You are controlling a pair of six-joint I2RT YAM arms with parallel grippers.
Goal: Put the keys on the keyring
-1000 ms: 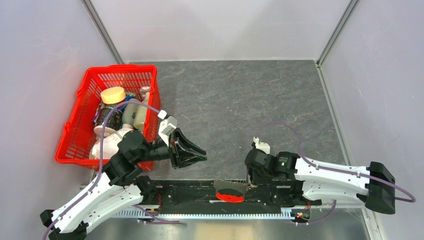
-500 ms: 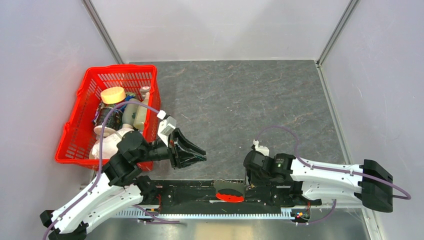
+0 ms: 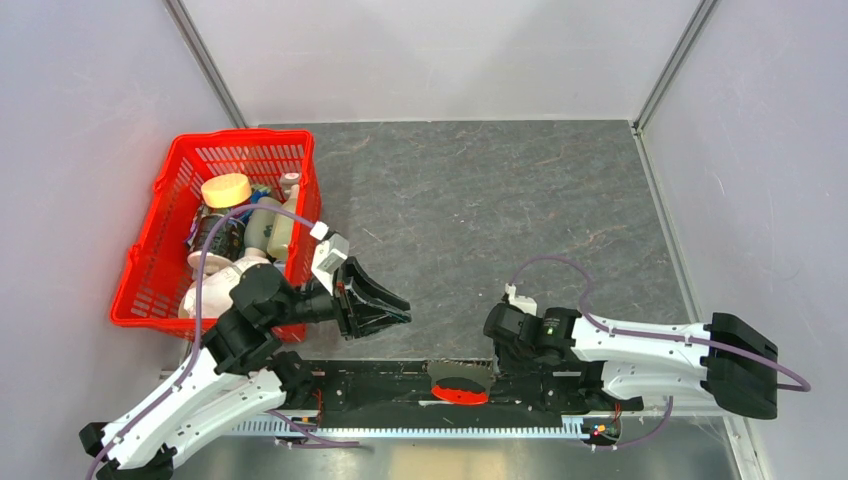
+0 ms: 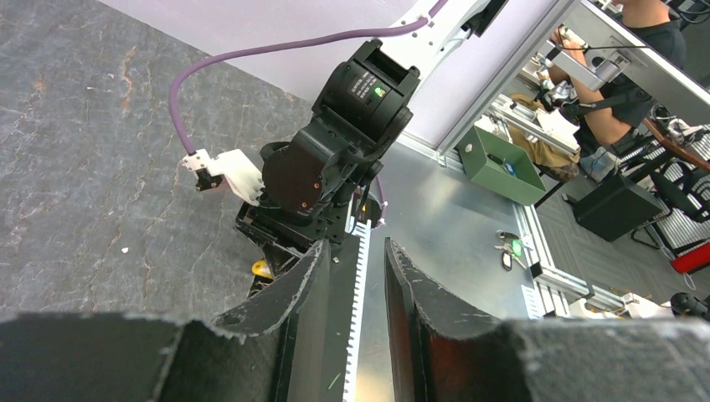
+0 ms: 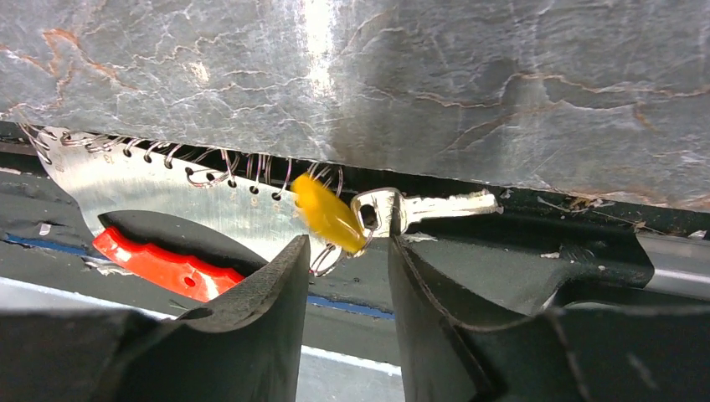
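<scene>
- 2 fingers of right gripper [image 5: 347,244] stand narrowly apart, clamping nothing, tips at the near edge of table [image 5: 502,84].
- Key [image 5: 427,207], silvery with yellow piece [image 5: 328,216], lies just beyond the tips.
- Keyring's red handle [image 5: 159,266] lies leftward.
- Left gripper [image 4: 356,251]: slightly parted, empty.

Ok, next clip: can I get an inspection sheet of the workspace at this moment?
Surface: grey stone-look mat, scuffed.
Job's things: silvery key beside a blurred yellow tag, at the mat's near edge; keyring's red handle lies left of them.
Clutter: red basket at left, holding a yellow disc and other items.
Grippers: left pincer open, empty; right pincer open, tips just short of the key.
Cables: purple cable loops off each wrist; no snag seen.
Surroundings: pale walls; person and green box outside the cell.
</scene>
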